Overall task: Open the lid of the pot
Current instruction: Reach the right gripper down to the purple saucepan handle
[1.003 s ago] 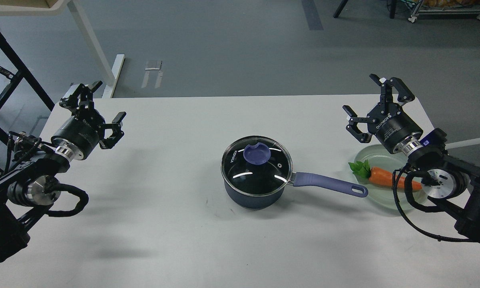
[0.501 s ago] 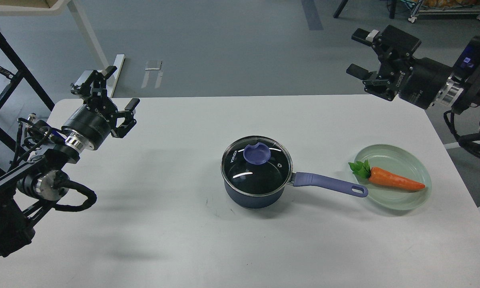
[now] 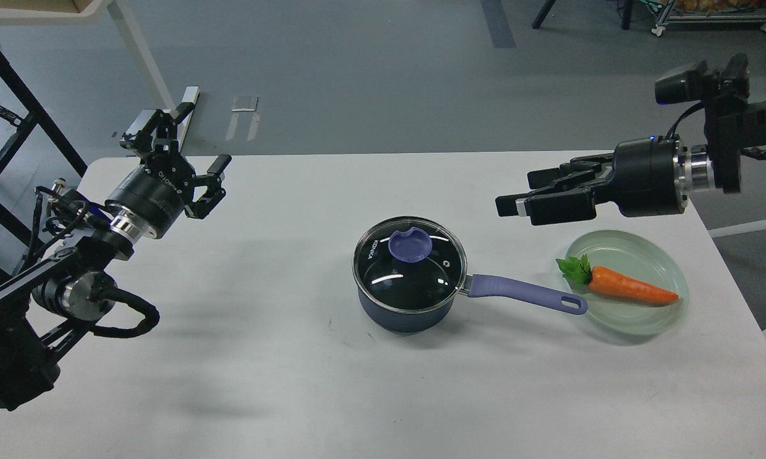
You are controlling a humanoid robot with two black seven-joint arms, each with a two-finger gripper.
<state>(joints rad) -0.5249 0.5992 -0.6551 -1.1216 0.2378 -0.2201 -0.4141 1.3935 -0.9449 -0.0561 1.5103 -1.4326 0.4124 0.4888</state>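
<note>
White table (image 3: 242, 357) filling the lower frame, dark blue saucepan (image 3: 403, 307) with glass lid at center, its purple handle pointing right, pale green glass plate (image 3: 638, 322) at right, just beyond the handle tip

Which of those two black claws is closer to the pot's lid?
The right gripper. Its fingers point sideways toward the pot lid from just beyond the plate, while the left gripper hovers far off near the table's left corner.
</note>
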